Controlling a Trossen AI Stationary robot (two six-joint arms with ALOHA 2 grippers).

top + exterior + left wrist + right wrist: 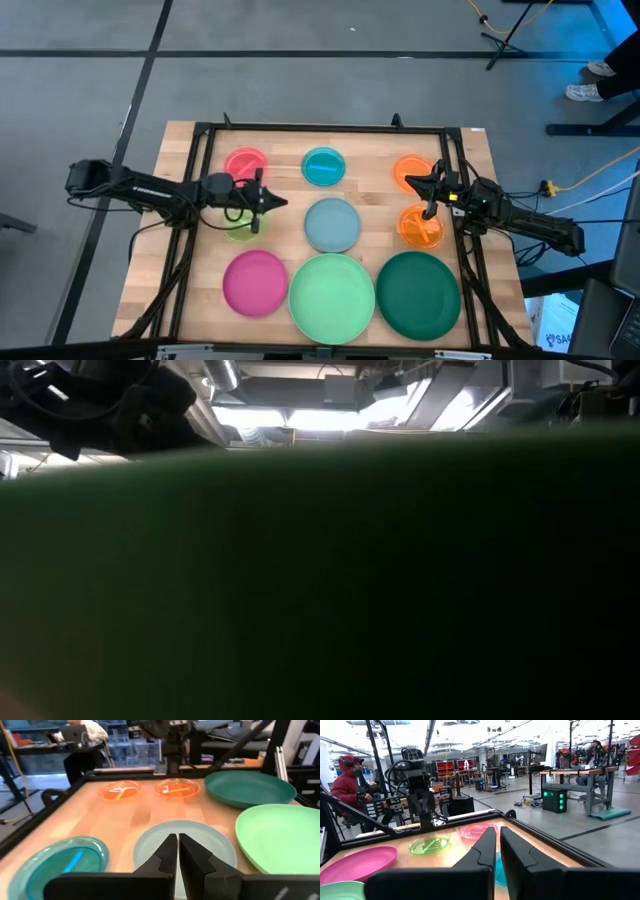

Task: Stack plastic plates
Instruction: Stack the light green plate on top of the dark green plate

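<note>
Nearest lies the large round mint green plastic plate (331,293). Left pincer (262,201), clenched empty, hovers above the small lime plastic plate (240,229). Right pincer (433,187), clenched empty, hangs between two small orange plastic plates (419,227).

The whole table (200,180) is seen from straight above. The low view is blocked by the mint green plate (320,580) (pressed near the lens). Opposite ways across the boards are faced by the wrist cameras, both showing the teal plate (60,867).
</note>
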